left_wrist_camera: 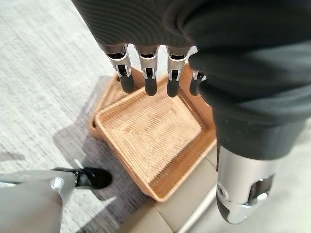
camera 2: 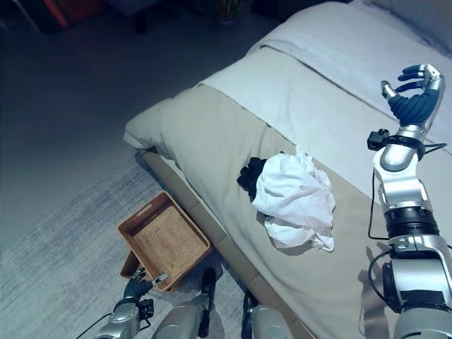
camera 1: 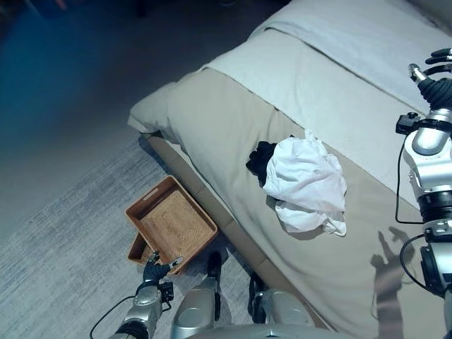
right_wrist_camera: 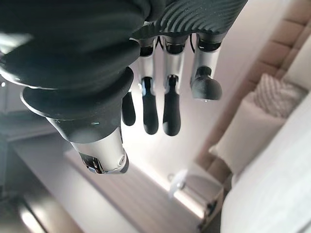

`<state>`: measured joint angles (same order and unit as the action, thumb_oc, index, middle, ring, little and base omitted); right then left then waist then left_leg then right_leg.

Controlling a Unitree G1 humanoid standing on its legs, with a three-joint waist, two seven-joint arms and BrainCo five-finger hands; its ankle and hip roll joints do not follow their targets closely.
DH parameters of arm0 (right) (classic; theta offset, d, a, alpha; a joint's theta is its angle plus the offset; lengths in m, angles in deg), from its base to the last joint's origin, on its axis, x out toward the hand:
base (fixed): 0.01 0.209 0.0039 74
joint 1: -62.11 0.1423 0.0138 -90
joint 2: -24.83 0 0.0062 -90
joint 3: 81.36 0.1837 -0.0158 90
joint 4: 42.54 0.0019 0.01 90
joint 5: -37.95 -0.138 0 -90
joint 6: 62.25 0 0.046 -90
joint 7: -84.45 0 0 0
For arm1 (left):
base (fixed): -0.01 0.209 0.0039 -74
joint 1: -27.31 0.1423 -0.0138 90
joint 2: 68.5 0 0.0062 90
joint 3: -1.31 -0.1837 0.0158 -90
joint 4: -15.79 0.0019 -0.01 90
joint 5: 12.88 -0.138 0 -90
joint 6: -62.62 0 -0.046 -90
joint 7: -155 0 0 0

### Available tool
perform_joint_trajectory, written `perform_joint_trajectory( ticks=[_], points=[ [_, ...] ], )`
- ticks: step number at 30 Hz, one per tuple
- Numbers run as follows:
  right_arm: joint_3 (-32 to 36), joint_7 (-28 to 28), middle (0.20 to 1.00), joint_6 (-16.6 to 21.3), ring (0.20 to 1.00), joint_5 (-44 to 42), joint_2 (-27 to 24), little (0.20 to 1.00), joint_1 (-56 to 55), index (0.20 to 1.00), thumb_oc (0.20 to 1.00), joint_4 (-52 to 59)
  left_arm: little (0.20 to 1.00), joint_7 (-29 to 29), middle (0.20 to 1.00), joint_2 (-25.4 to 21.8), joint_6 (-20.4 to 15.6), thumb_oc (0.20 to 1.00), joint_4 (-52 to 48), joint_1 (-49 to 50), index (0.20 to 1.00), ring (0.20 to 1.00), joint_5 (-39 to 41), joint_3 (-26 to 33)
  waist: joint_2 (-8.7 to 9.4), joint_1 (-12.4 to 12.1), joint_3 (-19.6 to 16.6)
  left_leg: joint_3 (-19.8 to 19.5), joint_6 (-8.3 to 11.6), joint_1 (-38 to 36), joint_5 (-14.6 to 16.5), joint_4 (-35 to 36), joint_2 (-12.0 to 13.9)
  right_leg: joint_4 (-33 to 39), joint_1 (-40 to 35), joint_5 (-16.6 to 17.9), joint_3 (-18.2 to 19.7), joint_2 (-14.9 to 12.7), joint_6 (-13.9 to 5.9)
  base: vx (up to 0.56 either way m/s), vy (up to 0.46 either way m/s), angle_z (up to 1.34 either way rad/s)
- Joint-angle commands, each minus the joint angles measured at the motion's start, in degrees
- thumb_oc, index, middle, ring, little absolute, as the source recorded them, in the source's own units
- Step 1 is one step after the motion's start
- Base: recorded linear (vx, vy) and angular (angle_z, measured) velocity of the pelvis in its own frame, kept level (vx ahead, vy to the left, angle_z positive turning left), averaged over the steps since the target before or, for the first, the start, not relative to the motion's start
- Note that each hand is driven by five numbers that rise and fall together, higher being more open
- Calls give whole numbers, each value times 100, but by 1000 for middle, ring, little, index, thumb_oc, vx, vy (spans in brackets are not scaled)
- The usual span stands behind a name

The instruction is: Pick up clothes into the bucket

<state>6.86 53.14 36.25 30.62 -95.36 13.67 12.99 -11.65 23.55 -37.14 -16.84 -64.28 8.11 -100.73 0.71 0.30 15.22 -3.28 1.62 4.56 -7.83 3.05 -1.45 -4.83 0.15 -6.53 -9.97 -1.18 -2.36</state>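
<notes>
A crumpled white garment (camera 1: pixel 308 185) lies on the bed (camera 1: pixel 212 120) with a dark garment (camera 1: pixel 260 159) partly tucked under its left side. The brown woven basket (camera 1: pixel 171 224) stands on the floor beside the bed; the left wrist view shows its inside bare (left_wrist_camera: pixel 155 141). My left hand (camera 1: pixel 155 270) hangs low at the basket's near corner, fingers (left_wrist_camera: pixel 148 80) straight and holding nothing. My right hand (camera 2: pixel 413 92) is raised high above the bed's far right, well away from the clothes, its fingers (right_wrist_camera: pixel 150 109) relaxed and holding nothing.
A grey rug (camera 1: pixel 63 247) covers the floor under the basket. The bed's near edge (camera 1: pixel 233 233) runs diagonally between the basket and the clothes. A lighter sheet (camera 1: pixel 339 78) covers the far side of the bed, with pillows (right_wrist_camera: pixel 272 97) beyond.
</notes>
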Motion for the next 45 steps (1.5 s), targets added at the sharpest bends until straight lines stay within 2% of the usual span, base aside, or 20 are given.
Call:
perform_joint_trajectory(
  ticks=[1, 2, 6, 11, 14, 15, 16, 18, 21, 24, 27, 28, 31, 32, 39, 45],
  points=[
    [-305, 414, 834, 76, 834, -18, -434, 834, 90, 834, 834, -28, 1000, -65, 1000, -5, 16, 1000, 182, 83, 1000, 1000, -122, 170, 322, -126, -400, 230, 172, -218, 698, -329, 156, 573, -52, 745, -70, -531, -542, 56, -6, -3],
    [-554, 692, 1000, -2, 1000, 28, -552, 1000, 146, 1000, 1000, -277, 1000, -117, 1000, 17, 35, 1000, 259, 130, 1000, 1000, -138, 167, 350, -138, -462, 244, 176, -272, 705, -304, 171, 577, -81, 735, -70, -518, -541, 66, -5, -6],
    [-1040, 1036, 1000, -176, 1000, 237, -615, 1000, 304, 1000, 1000, -700, 1000, -185, 1000, 48, 100, 1000, 474, 159, 1000, 1000, -187, 131, 369, -133, -459, 249, 173, -245, 727, -368, 165, 483, -44, 692, -46, -505, -511, 14, -3, -3],
    [-1250, 1197, 1000, -298, 1000, 365, -447, 1000, 264, 1000, 1000, -1113, 1000, -199, 1000, 80, 145, 1000, 585, 154, 1000, 1000, -137, 106, 317, -138, -328, 194, 157, -118, 699, -425, 160, 349, 114, 661, -59, -508, -482, -10, 0, -1],
    [-1399, 1203, 1000, -397, 1000, 496, -357, 1000, 422, 1000, 1000, -1464, 1000, -158, 1000, 59, 144, 1000, 653, 41, 1000, 1000, -77, 79, 242, -156, -21, 104, 132, 236, 715, -678, 97, 77, 455, 603, -76, -540, -431, -84, 3, 2],
    [-1403, 1202, 1000, -396, 1000, 495, -356, 1000, 429, 1000, 1000, -1468, 1000, -158, 1000, 60, 145, 1000, 653, 39, 1000, 1000, -77, 81, 241, -152, -25, 103, 132, 249, 719, -689, 96, 69, 466, 600, -76, -541, -431, -103, 19, 6],
    [-1480, 1156, 1000, -447, 1000, 601, -320, 1000, 531, 1000, 1000, -1616, 1000, -147, 1000, 43, 132, 1000, 610, 13, 1000, 1000, -40, 53, 184, -182, 162, 67, 117, 470, 755, -907, 39, -80, 661, 566, -52, -565, -406, -60, 18, 9],
    [-1539, 1119, 1000, -457, 1000, 631, -292, 1000, 619, 1000, 1000, -1764, 1000, -129, 1000, 41, 122, 1000, 609, -1, 1000, 1000, -7, 42, 158, -196, 224, 52, 108, 572, 780, -1011, 22, -156, 753, 544, -45, -572, -396, -60, 23, 1],
    [-1780, 1010, 1000, -546, 1000, 824, -316, 1000, 1055, 1000, 1000, -2200, 1000, -27, 1000, 0, 47, 1000, 511, -79, 1000, 1000, 150, 41, 10, -273, 539, -6, 45, 1024, 896, -1472, -80, -723, 1237, 392, 75, -683, -332, -71, 39, 2],
    [-1900, 948, 1000, -569, 1000, 871, -340, 1000, 1269, 1000, 1000, -2394, 1000, 2, 1000, 6, 20, 1000, 411, -131, 1000, 1000, 232, 10, -48, -287, 670, -49, 10, 1316, 939, -1713, -115, -1084, 1539, 273, 117, -732, -282, -68, 41, 7],
    [-2247, 833, 1000, -660, 1000, 1030, -407, 1000, 1808, 1000, 1000, -2716, 1000, 93, 1000, -52, -39, 1000, 219, -239, 1000, 1000, 388, -68, -104, -326, 936, -79, -77, 1880, 1121, -2329, -203, -1740, 2081, 78, 178, -850, -199, -109, 40, 17],
    [-2477, 726, 1000, -688, 1000, 1190, -466, 1000, 2088, 1000, 1000, -2957, 1000, 163, 1000, -53, -84, 1000, 99, -345, 1000, 1000, 476, -126, -135, -335, 1106, -90, -134, 2289, 1261, -2807, -279, -2168, 2464, -48, 291, -903, -130, -100, 40, 18],
    [-2674, 653, 1000, -703, 1000, 1248, -491, 1000, 2357, 1000, 1000, -3085, 1000, 223, 1000, -49, -141, 1000, -53, -418, 1000, 1000, 563, -170, -147, -365, 1225, -104, -189, 2664, 1380, -3201, -309, -2557, 2830, -190, 361, -945, -50, -40, 23, 20],
    [-2770, 617, 1000, -714, 1000, 1187, -429, 1000, 2572, 1000, 1000, -3285, 1000, 281, 1000, -34, -171, 1000, -54, -511, 1000, 1000, 612, -254, -152, -393, 1357, -125, -208, 2855, 1697, -3618, -341, -3002, 3042, -491, 446, -967, -31, 39, 2, 15],
    [-3176, 546, 1000, -676, 1000, 1071, -252, 1000, 3176, 1000, 1000, -3301, 1000, 356, 1000, 31, -153, 1000, -1, -836, 1000, 1000, 681, -490, -67, -360, 1458, -73, -274, 3722, 2019, -4447, -396, -3783, 3882, -773, 585, -1043, 58, 10, 27, -1],
    [-3433, 550, 1000, -635, 1000, 1038, -203, 1000, 3474, 1000, 1000, -3332, 1000, 402, 1000, -5, -183, 1000, -164, -1009, 1000, 1000, 734, -617, -20, -361, 1458, -39, -313, 4117, 2152, -4757, -444, -4048, 4274, -866, 628, -1098, 74, 6, 19, 1]
  ],
)
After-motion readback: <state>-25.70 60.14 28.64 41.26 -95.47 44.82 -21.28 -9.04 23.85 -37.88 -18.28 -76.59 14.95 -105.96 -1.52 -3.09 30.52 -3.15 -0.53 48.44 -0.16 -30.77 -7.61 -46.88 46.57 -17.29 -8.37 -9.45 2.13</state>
